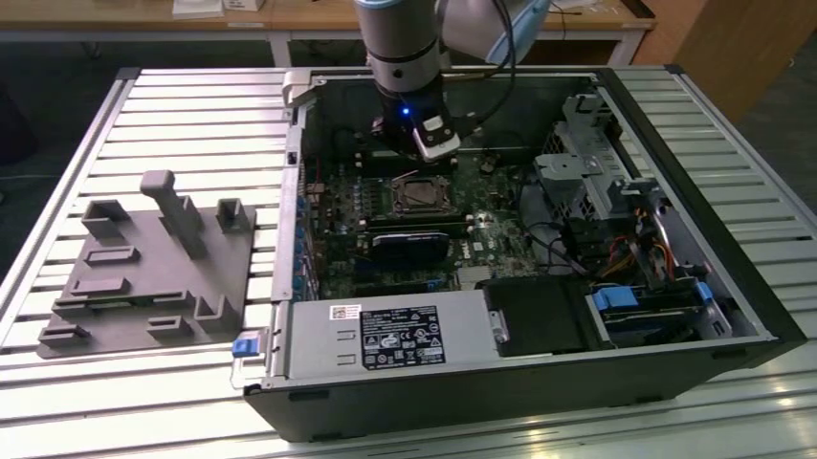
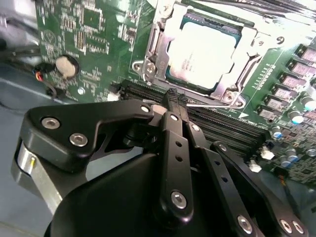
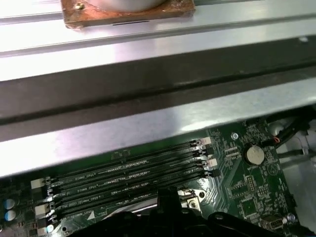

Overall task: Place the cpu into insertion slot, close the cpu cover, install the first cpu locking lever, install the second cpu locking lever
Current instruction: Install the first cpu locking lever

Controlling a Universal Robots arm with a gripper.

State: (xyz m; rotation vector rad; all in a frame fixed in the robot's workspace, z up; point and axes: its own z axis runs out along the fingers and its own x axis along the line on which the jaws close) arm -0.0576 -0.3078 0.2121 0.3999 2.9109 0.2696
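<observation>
We see the end effector (image 2: 174, 96) down inside the open computer case (image 1: 715, 287), which stands on the desk (image 1: 153, 105). Its two fingers are pressed tight together. Just past its tip is the cpu (image 2: 205, 52), lying flat in the insertion slot (image 2: 193, 85). The cpu cover (image 2: 157, 57) is down around the chip, and the grey top shows through its window. A thin cpu locking lever (image 2: 212, 104) runs right beside the fingertips. We cannot tell if they touch it. Long black slots (image 3: 133, 173) lie under the end effector.
</observation>
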